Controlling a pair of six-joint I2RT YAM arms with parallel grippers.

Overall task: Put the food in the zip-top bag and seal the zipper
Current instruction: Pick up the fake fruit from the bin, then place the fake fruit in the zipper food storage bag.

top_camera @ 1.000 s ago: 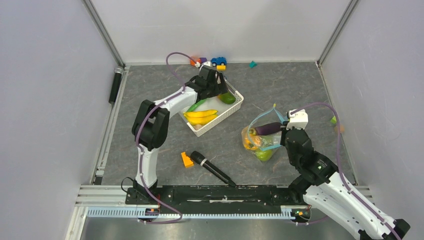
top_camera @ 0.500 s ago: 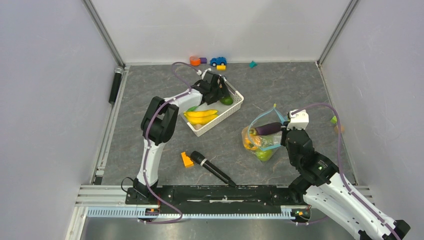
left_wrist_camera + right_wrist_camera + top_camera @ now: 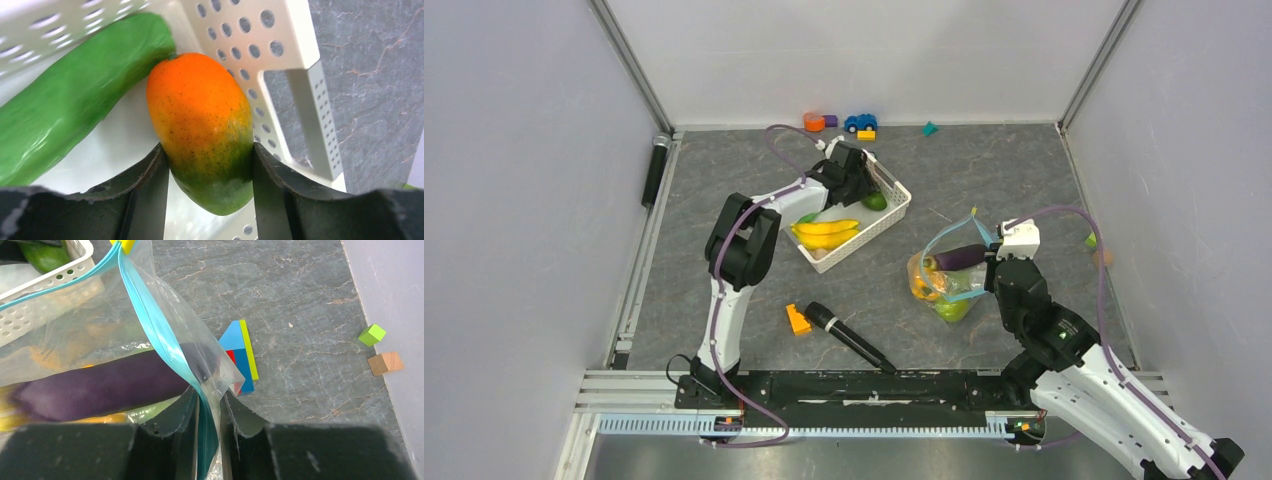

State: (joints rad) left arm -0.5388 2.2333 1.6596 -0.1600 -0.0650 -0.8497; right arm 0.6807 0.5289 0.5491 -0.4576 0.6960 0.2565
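The left gripper [image 3: 207,150] has closed onto the orange-green toy fruit [image 3: 202,125] in the basket [image 3: 280,45]; the right gripper [image 3: 210,397] pinches the zip-top bag [image 3: 75,330] at its zipper [image 3: 150,325].

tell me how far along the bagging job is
Done: the eggplant and other pieces are in the bag. In hand: the right gripper pinches the bag's edge; the left gripper grips the orange-green fruit in the basket. Left: that fruit, the bananas, the cucumber, then the zipper, which is open.
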